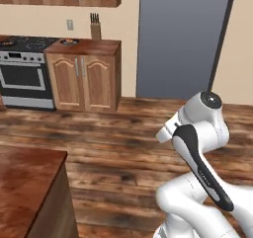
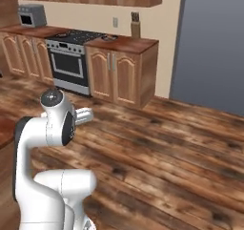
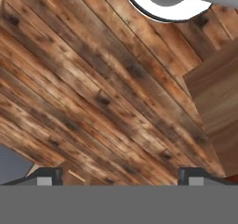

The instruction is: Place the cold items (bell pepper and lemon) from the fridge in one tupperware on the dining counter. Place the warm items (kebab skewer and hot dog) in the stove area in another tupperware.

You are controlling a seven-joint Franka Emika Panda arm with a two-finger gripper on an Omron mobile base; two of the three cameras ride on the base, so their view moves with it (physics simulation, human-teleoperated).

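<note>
Grey door stands beyond bare wood floor (image 1: 118, 148); end effector (image 3: 121, 176) spread wide.

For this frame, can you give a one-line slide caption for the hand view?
Open hand points down at bare wooden floor, nothing between its fingertips.

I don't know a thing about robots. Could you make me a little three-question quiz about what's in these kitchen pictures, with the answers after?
1. True or false: the gripper is carrying a lemon.
2. What stands on the counter right of the stove, against the wall? A) kettle B) knife block C) vase
3. What surface does the hand camera look down on?

Key
1. False. Its fingertips stand wide apart with nothing between them.
2. B, the knife block.
3. The wooden floor, with the corner of a wooden counter at the right.
</note>
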